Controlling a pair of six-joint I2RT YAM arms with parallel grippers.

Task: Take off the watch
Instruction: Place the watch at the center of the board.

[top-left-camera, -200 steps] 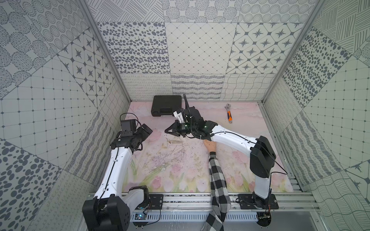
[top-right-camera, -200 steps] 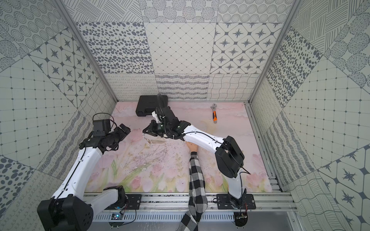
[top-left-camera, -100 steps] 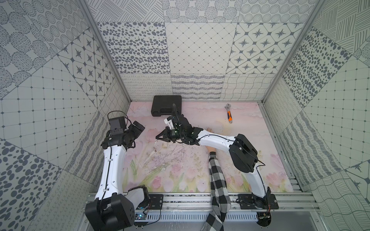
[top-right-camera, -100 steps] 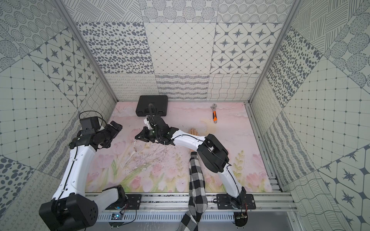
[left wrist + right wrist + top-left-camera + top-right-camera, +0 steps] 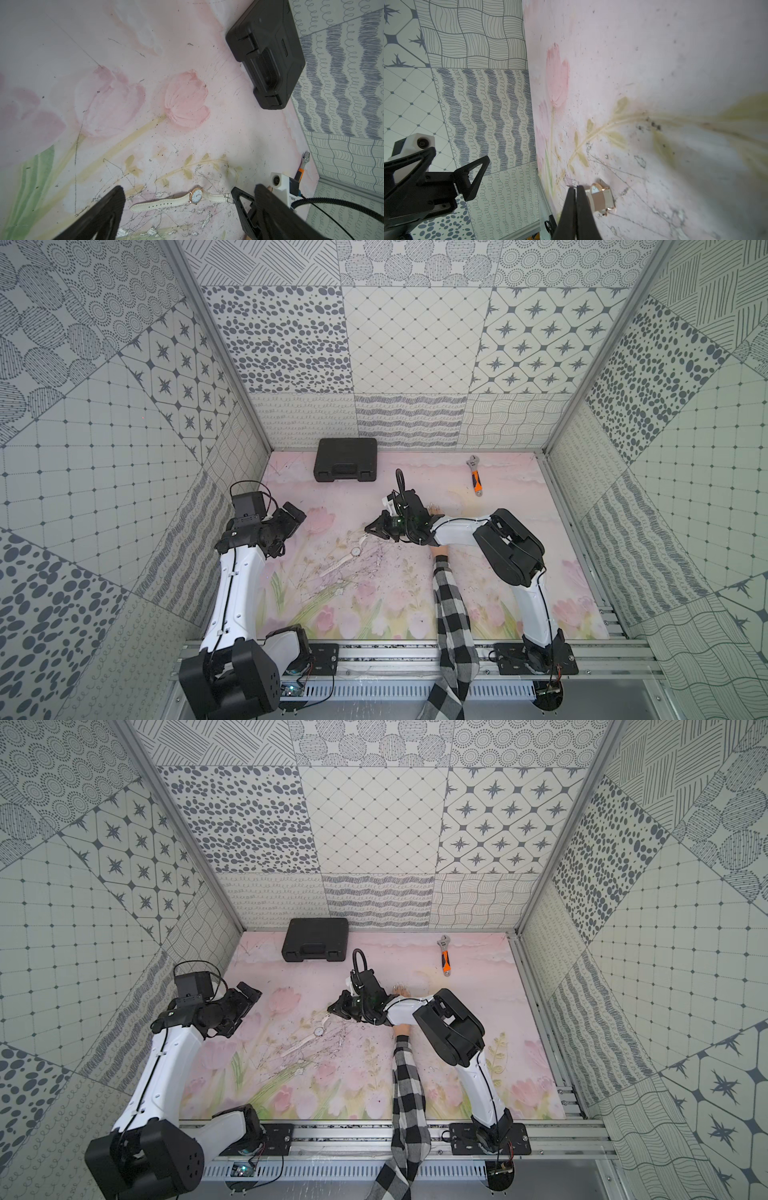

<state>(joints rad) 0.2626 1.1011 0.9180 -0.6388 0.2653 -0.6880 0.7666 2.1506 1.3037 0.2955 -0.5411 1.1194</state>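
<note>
The watch (image 5: 356, 552) (image 5: 319, 1031) has a white dial, a gold rim and a pale strap. It lies unbuckled on the floral mat, its buckle end raised, left of the mannequin hand (image 5: 437, 510) and its plaid sleeve (image 5: 451, 614). My right gripper (image 5: 368, 529) (image 5: 576, 187) is shut, its tips at the buckle end of the watch (image 5: 600, 197). The strap's buckle end is between its fingers. My left gripper (image 5: 297, 516) (image 5: 189, 189) hovers open further left, and the watch (image 5: 196, 194) lies beyond its spread fingers.
A black case (image 5: 346, 459) (image 5: 268, 54) lies shut by the back wall. An orange-handled wrench (image 5: 476, 481) (image 5: 445, 960) lies at the back right. My right forearm crosses over the mannequin wrist. Patterned walls close in three sides.
My right gripper, shut throughout, swept left from over the hand, then came back right past its starting point. The left arm drew toward the left wall and returned a little, still open.
</note>
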